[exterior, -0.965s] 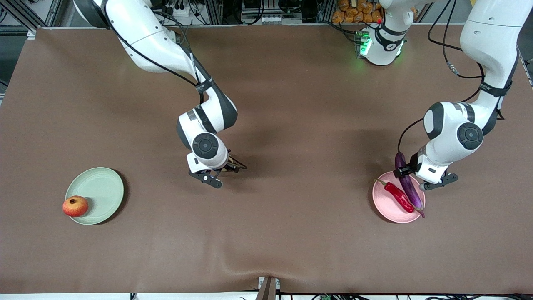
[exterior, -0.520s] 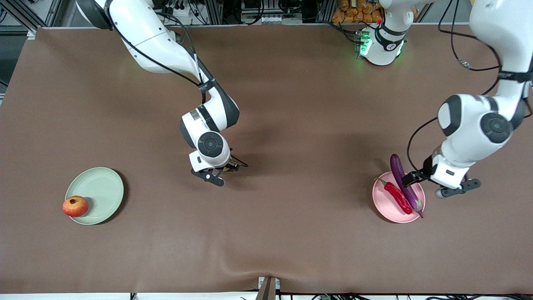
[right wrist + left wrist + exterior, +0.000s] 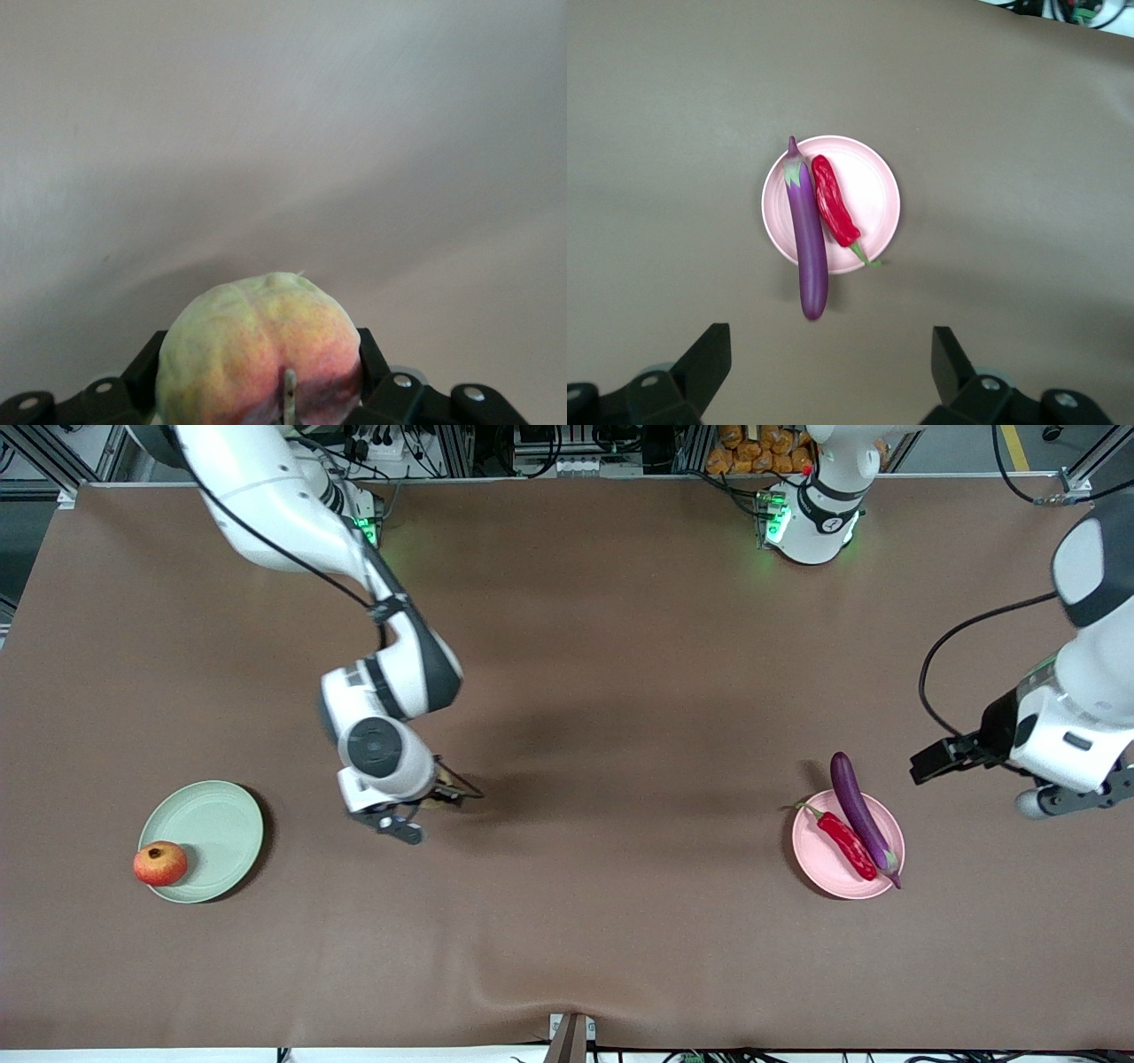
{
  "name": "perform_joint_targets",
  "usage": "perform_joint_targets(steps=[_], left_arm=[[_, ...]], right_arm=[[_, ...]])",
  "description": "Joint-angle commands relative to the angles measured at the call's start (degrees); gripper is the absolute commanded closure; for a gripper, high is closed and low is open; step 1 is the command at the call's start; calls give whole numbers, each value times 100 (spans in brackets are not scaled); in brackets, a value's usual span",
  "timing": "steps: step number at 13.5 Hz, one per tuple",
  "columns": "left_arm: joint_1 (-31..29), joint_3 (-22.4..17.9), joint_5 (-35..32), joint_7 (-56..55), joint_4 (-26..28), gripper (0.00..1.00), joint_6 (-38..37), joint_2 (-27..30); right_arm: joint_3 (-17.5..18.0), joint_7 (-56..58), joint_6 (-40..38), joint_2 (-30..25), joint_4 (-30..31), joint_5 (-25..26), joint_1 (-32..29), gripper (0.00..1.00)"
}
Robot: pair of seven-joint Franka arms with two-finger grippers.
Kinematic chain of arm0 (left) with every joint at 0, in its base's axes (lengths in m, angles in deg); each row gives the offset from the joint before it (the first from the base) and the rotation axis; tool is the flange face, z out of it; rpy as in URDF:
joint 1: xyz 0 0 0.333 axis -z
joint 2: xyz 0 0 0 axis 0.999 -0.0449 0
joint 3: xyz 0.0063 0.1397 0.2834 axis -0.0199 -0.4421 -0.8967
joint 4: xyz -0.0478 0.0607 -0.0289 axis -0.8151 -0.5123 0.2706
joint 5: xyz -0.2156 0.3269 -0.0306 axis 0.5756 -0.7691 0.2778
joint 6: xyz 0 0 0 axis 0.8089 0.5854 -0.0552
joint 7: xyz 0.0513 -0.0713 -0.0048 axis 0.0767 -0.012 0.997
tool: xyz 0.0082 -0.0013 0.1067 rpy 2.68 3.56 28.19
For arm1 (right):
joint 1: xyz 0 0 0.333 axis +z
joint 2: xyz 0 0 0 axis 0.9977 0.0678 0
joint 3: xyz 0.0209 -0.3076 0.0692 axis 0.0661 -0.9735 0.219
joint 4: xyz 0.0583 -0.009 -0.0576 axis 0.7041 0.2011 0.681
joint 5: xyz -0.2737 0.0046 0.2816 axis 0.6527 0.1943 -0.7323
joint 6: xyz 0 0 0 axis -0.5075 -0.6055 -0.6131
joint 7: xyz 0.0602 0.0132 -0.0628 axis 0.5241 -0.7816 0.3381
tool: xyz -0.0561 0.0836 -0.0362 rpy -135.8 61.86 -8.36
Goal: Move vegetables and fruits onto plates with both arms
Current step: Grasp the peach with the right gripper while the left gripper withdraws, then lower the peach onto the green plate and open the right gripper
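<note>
A long purple eggplant (image 3: 858, 806) and a red chili pepper (image 3: 846, 843) lie side by side on the pink plate (image 3: 824, 864); the eggplant's blunt end overhangs the rim. In the left wrist view the eggplant (image 3: 808, 239), chili (image 3: 833, 202) and pink plate (image 3: 877, 190) lie well below my left gripper (image 3: 830, 354), which is open and holds nothing. In the front view my left gripper (image 3: 941, 762) hangs off to the side of that plate. My right gripper (image 3: 260, 359) is shut on the peach (image 3: 266, 345), over bare cloth (image 3: 447, 790). The pomegranate-like fruit (image 3: 160, 863) rests on the green plate's (image 3: 213, 828) rim.
Brown cloth (image 3: 620, 691) covers the whole table. It bulges into a low fold at the edge nearest the front camera (image 3: 496, 983). The arm bases, cables and equipment stand along the edge farthest from that camera.
The left gripper opened, let go of the eggplant on the pink plate, rose and drew away toward its own end. The right gripper shut on the peach and carried it toward the green plate.
</note>
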Motion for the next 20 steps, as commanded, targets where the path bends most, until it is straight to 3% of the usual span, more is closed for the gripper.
perform_joint_targets(steps=[1,4,5,7,10,11,12,13,14,17,20], left_arm=[[-45,17,50,122,-70,0,-379,625],[-89,0,103,516,-140,0,-977,872],[-19,-209,234,691,-123,0,-995,1151],[8,-325,340,763,-114,0,-1074,1233],[-54,-352,332,1157,-96,0,-1268,1303],[-2,-413,340,1202,-70,0,-1285,1312],[225,-666,340,1203,-35,0,-1320,1347],[750,-1164,332,1203,87,0,-1338,1400],[1146,-1657,340,1211,271,0,-1338,1505],[2018,-2485,349,1212,684,0,-1338,1821],[2109,-2567,358,1203,1151,0,-1286,2129]], right_arm=[[118,1512,-271,-493,153,94,-800,63],[118,3621,-211,-468,144,102,-1793,63],[118,4333,-193,-441,118,85,-2136,63],[118,5774,78,-205,-40,6,-2664,56],[136,7105,587,68,-93,-134,-3044,53],[136,7448,851,129,-102,-161,-3088,46],[144,7756,1149,174,-102,-187,-3123,36],[145,8055,1404,191,-102,-214,-3141,13],[145,8214,1468,192,-102,-275,-3141,0],[136,8190,1407,165,-94,-319,-3098,0],[136,8006,926,-18,-67,-424,-3089,0]])
